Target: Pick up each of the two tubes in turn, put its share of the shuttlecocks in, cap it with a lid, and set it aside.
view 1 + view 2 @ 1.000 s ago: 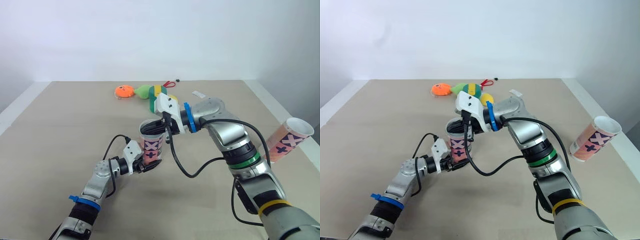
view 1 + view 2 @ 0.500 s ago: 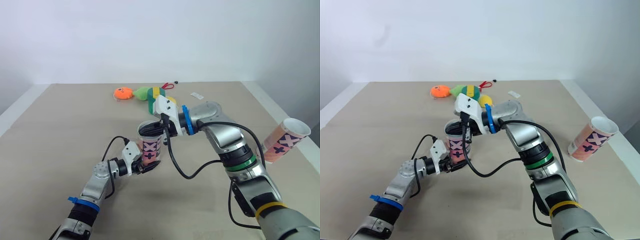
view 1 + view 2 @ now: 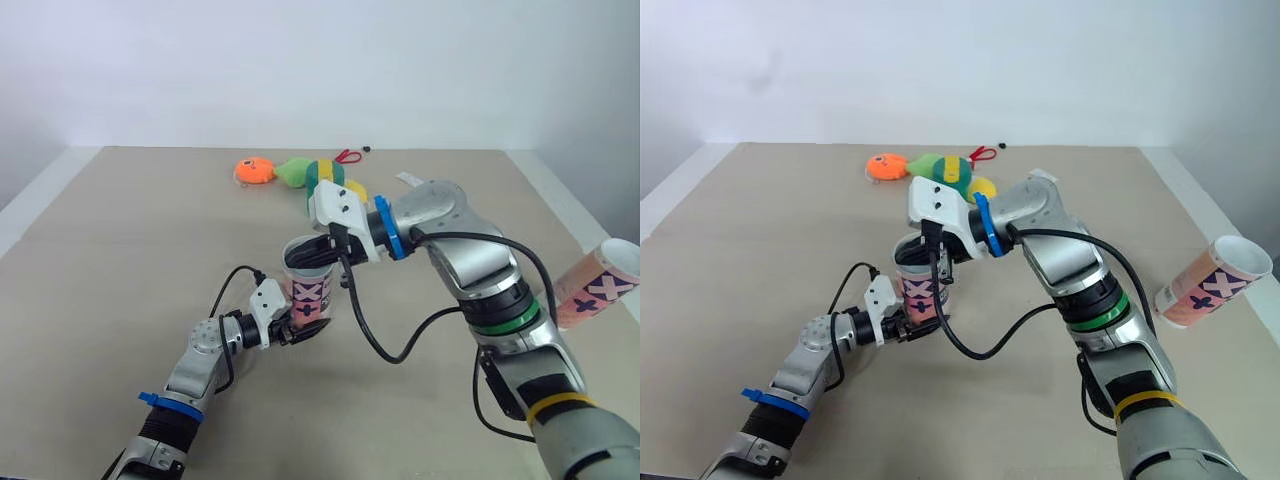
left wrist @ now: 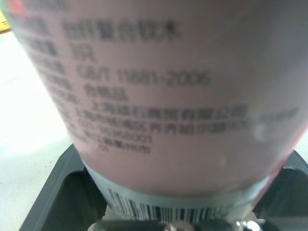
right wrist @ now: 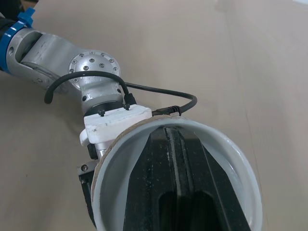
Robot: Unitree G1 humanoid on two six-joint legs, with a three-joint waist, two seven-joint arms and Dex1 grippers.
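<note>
Two pink tubes with dark cross marks are in the scene. The first tube is near the middle of the table. Its long axis is close to vertical, with the open, white-rimmed mouth facing up. The left gripper is clamped on this tube near its base, one black finger on either side. The left wrist view shows the printed wall of the tube pressed close between them. Whether the tube's base touches the table cannot be told. The right gripper reaches down into the mouth of the same tube. In the right wrist view its two fingers lie together inside the rim, and nothing can be made out between them. The second tube is well apart at the table's right edge. It is upright, its open mouth facing up. A cluster of soft toys lies at the far side of the table beyond the right gripper. It includes one orange toy and green and yellow ones. They touch or overlap, so an exact count cannot be given. A red loop and a white tag lie near them.
</note>
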